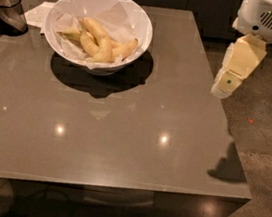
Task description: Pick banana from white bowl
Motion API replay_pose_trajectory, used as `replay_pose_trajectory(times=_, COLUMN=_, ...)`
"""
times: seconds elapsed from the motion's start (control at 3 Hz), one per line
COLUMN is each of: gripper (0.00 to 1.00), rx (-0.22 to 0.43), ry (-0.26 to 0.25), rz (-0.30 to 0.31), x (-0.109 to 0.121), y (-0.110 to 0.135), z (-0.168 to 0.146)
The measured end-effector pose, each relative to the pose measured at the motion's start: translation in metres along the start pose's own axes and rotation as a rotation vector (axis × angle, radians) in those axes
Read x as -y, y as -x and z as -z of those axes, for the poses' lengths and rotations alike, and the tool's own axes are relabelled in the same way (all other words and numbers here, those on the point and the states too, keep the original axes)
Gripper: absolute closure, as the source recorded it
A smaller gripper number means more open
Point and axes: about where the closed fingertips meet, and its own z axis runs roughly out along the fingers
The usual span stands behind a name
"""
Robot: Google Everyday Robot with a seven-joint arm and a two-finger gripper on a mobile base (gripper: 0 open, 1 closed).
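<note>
A large white bowl [143, 27] lined with crinkled white paper stands at the far left part of the grey table [123, 129]. Several yellow bananas [102, 45] lie in it, bunched together. My gripper [226, 84], a cream-coloured piece hanging from the white arm [267, 18], is in the air over the table's right edge, well to the right of the bowl and apart from it. It holds nothing that I can see.
A dark mesh basket [8, 12] stands at the far left edge, with white paper [38, 13] lying beside it behind the bowl. The floor [269, 129] lies to the right of the table. The arm's shadow [229, 166] falls near the front right corner.
</note>
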Motion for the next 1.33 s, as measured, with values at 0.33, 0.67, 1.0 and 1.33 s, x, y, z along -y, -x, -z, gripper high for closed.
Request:
replay_pose_trajectory(times=0.33, gripper=0.00, rx=0.032, ry=0.039, rz=-0.034, x=0.002, y=0.015, z=-0.004)
replay_pose_trajectory(times=0.67, gripper=0.00, rx=0.044, ry=0.058, rz=-0.034, x=0.007, y=0.052, z=-0.003)
replay_pose_trajectory(times=1.0, gripper=0.00, rx=0.054, ry=0.047, rz=0.012, x=0.020, y=0.107, z=-0.009)
replay_pose_trajectory(times=1.33, gripper=0.00, rx=0.087, ry=0.026, rz=0.039, x=0.025, y=0.134, z=-0.010)
